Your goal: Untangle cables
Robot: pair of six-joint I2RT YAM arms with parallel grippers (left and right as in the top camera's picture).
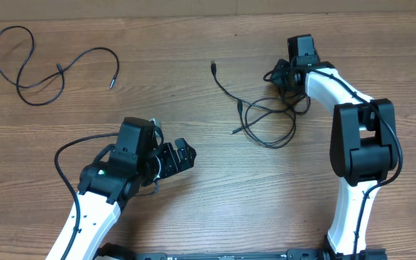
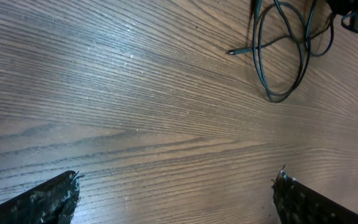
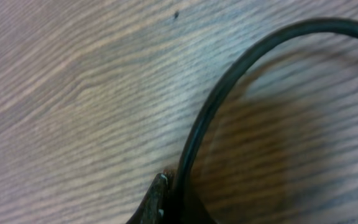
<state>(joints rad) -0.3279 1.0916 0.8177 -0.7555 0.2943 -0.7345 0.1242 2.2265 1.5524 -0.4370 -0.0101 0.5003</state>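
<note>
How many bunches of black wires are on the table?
2. One loose cable lies at the far left. One tangled clump lies mid-right, gripped by the right tool; several strands may hide inside.

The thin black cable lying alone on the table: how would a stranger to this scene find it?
Seen from overhead, go to the far left part of the brown wooden table. There a thin black cable lies in loose open curves, ending in a small plug. Unlike the tangled black cables at the right gripper, it lies alone and touches nothing else.
</note>
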